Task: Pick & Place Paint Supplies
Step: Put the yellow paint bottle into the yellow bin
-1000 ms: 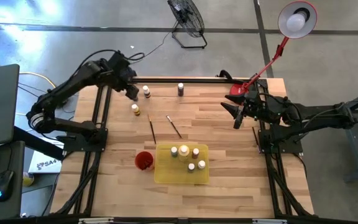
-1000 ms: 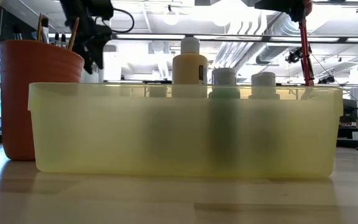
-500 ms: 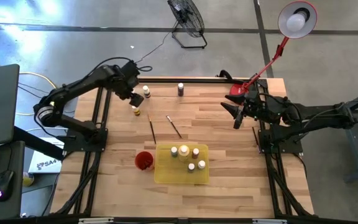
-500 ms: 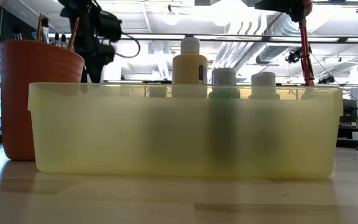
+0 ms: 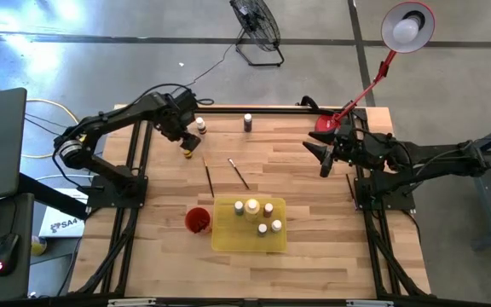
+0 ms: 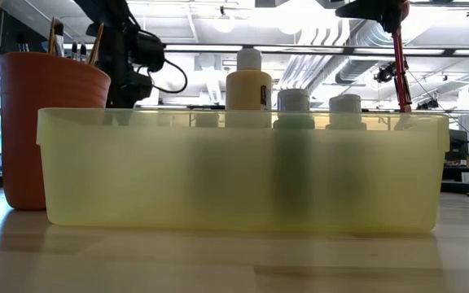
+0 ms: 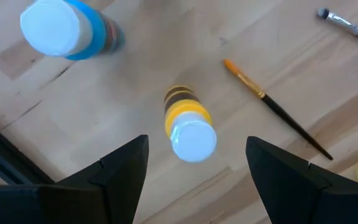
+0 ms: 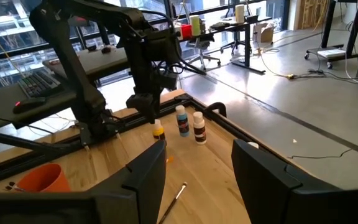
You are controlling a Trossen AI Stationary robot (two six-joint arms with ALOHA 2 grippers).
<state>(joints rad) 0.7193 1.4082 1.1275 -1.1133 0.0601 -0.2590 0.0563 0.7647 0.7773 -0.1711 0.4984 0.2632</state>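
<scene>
A small yellow paint bottle (image 7: 190, 129) with a white cap stands upright on the wood table. My left gripper (image 5: 187, 143) hangs open just above it, pointing down, one finger on either side and touching nothing. A blue bottle (image 7: 64, 31) stands beside it, and a dark bottle (image 5: 247, 122) stands farther along the far edge. Two thin brushes (image 5: 207, 177) (image 5: 239, 173) lie flat mid-table. Several bottles (image 5: 252, 207) stand in the yellow tray (image 5: 228, 239). My right gripper (image 5: 324, 158) waits open at the right, held level and high.
A red cup (image 5: 197, 220) holding brushes stands against the tray's left side. A red desk lamp (image 5: 373, 77) is clamped at the far right corner. Bare wood lies between the brushes and my right gripper, and along the near edge.
My left gripper has come down and toward the near edge, onto the spot over the yellow bottle, tipping to point more steeply down. Its fingers have stayed open. The bottles and brushes have not moved.
</scene>
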